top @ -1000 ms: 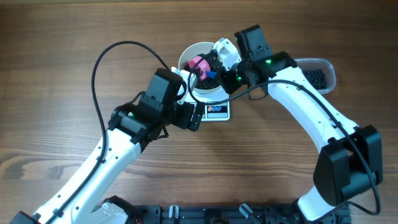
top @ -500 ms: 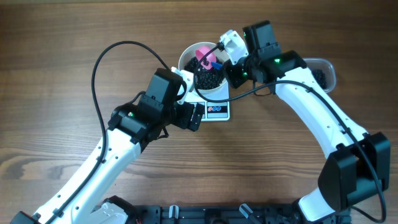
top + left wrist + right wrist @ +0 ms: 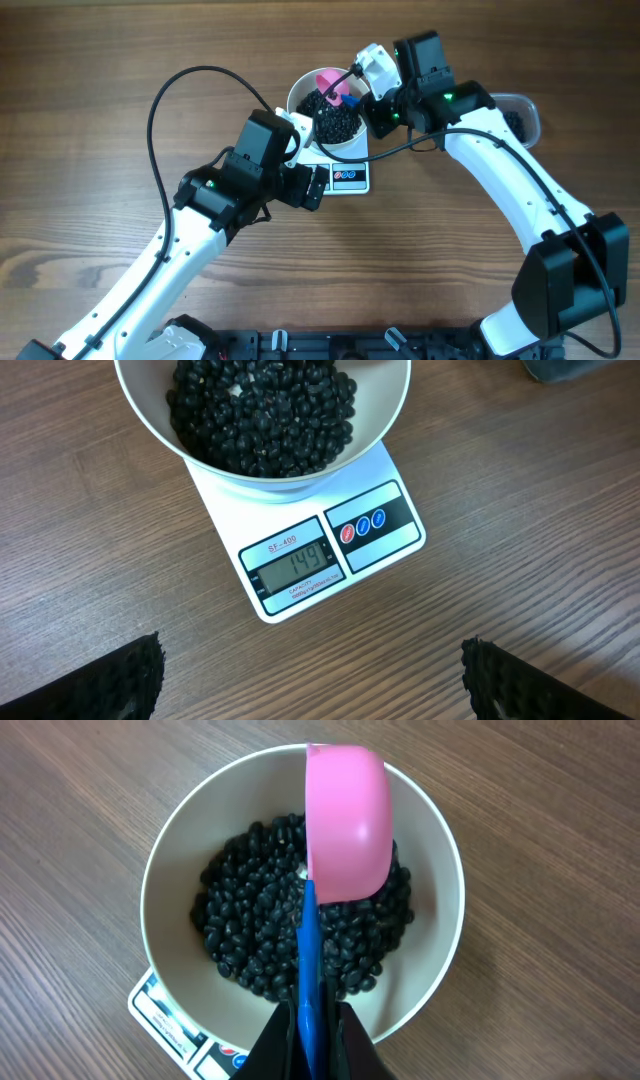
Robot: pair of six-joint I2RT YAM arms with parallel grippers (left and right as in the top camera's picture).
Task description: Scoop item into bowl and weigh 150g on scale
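1. Wooden table (image 3: 90,70): brown grain; it carries every item listed below.
2. Left arm (image 3: 190,230): white links and black joints, reaching from the lower left edge toward the centre; a black cable (image 3: 153,115) loops above it.
3. Left gripper (image 3: 312,682): fingers spread wide apart, holding nothing; it hangs over bare table just in front of the scale; only the two black ridged fingertips (image 3: 115,678) show, at the lower corners of the left wrist view.
4. Scale (image 3: 320,545): small, white, rectangular, flat on the table near its centre; the grey display reads 149; three round buttons sit beside the display on the front edge.
5. Bowl (image 3: 437,935): round, plain white, standing upright on the scale platform and covering most of it.
6. Item (image 3: 260,930): small black beans, heaped in the bottom of the bowl; white wall shows all around the heap.
7. Scoop (image 3: 347,825): pink head on a slim blue handle; the head is held over the bowl's far side, above the beans; whether it touches them cannot be told.
8. Right gripper (image 3: 312,1035): jaws pressed together on the blue handle, directly over the bowl's right rim.
9. Clear tub (image 3: 533,108): at the far right, partly hidden by the right arm; more black beans lie inside.
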